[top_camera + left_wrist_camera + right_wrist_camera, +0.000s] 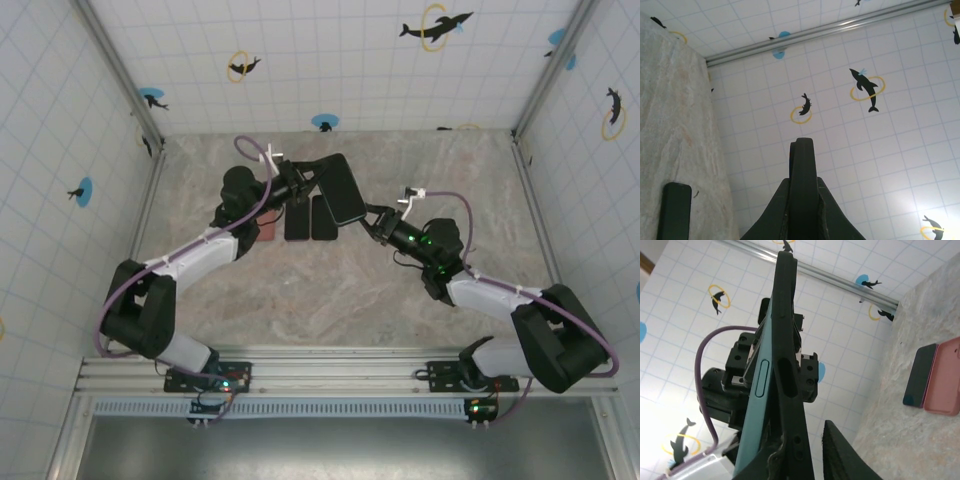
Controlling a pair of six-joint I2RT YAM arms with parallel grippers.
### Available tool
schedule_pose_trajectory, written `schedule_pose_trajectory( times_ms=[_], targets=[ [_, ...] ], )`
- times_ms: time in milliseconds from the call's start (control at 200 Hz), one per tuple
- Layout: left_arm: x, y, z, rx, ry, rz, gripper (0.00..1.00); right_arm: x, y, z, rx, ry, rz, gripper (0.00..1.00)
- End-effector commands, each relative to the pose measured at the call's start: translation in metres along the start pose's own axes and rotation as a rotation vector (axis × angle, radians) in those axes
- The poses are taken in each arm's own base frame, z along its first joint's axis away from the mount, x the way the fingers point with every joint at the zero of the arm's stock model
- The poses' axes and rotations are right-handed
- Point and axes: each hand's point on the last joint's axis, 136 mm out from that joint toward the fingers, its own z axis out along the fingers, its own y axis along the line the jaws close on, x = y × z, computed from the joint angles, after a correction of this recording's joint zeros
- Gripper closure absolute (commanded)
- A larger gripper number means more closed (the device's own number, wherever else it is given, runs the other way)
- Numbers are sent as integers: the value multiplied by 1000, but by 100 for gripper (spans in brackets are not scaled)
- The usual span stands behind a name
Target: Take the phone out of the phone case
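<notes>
A black phone case (343,188) with the phone in it hangs above the middle of the table, between both arms. From the right wrist the phone's pale blue edge (757,390) shows, and the black case (790,340) has peeled away from it at the near end. My left gripper (312,182) is shut across the far end of phone and case (802,160). My right gripper (805,440) straddles the case's loose near edge. One finger (840,455) stands a small gap off the case's outside, so the jaws are open.
On the table under the raised phone lie a pink case (268,228) and two black phones (298,220) (323,218) side by side. Tiled walls close in the back and both sides of the table (350,290).
</notes>
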Motion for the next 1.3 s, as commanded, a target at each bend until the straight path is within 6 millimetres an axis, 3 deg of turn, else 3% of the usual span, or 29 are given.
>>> schedule_pose_trajectory(
  times_ms=[0,120,165,500,776,811,926,1146,1216,1231,1296],
  targets=[
    [0,5,4,-2,-9,-2,100,-11,34,5,-114,-38,-17,85],
    [-2,17,8,-32,-10,-30,100,-11,32,2,-129,-44,19,97],
    [-3,20,9,-35,-12,-44,96,-10,32,0,-137,-45,30,100],
    [-8,27,20,-32,-6,-92,81,-30,19,-12,-109,-172,50,100],
    [-7,46,22,-90,-10,-128,48,-45,18,-22,-112,-241,43,100],
    [-14,33,25,-70,-20,-109,44,-47,18,-24,-117,-254,43,100],
    [-15,36,23,-105,-33,-100,33,-53,19,-29,-130,-290,25,100],
    [-10,27,17,-126,-48,-84,29,-61,27,-30,-162,-336,-34,100],
    [-4,19,15,-129,-60,-84,29,-65,27,-30,-155,-362,-59,100],
    [1,27,12,-148,-60,-99,29,-67,27,-30,-152,-371,-68,100],
    [10,25,8,-148,-86,-121,28,-71,29,-30,-144,-404,-102,100]
  ],
)
